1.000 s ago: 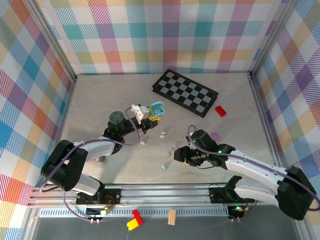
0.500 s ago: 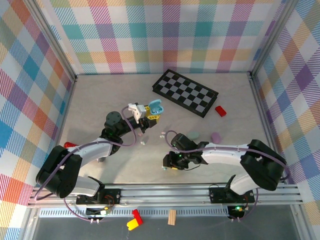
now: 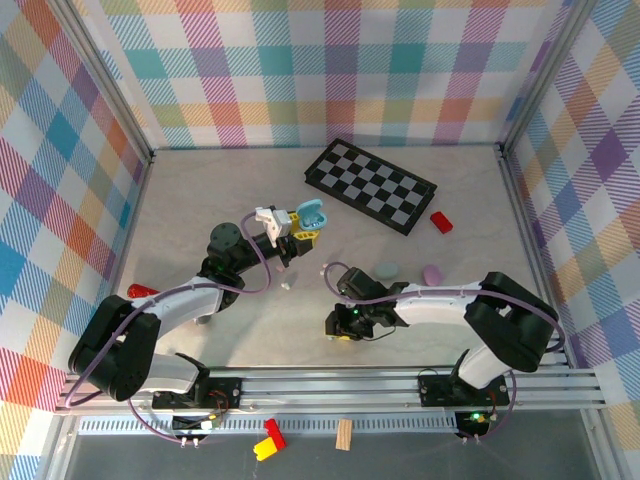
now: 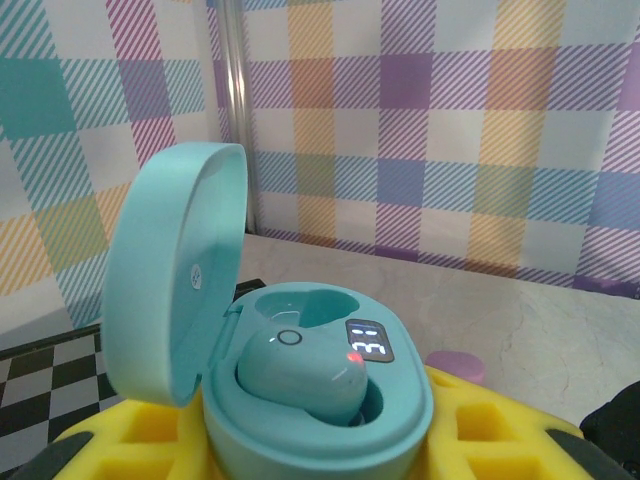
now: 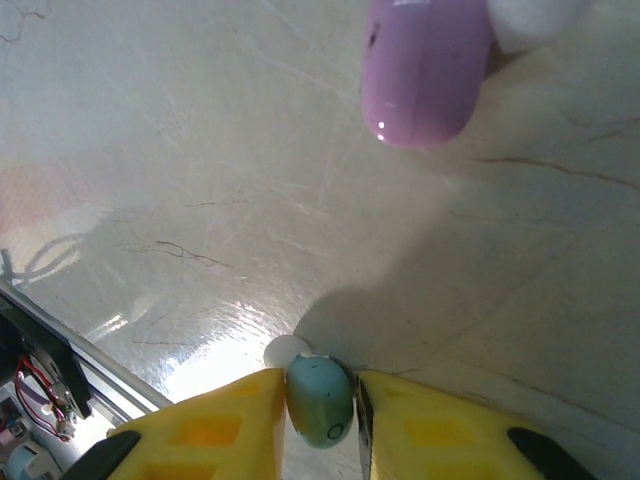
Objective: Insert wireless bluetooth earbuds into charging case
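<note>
Right wrist view: a purple bud (image 5: 425, 70) runs off the top edge, its whitish ear tip mostly cropped and blurred.

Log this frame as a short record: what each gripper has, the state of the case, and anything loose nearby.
left gripper: shut on teal case
teal case: lid open, seated earbud in one slot, other slot empty
right gripper: down at the table, shut on teal earbud
white ear tip: on teal earbud
spare cases: grey-green case, purple case, both closed
status: teal earbud not yet in case
</note>
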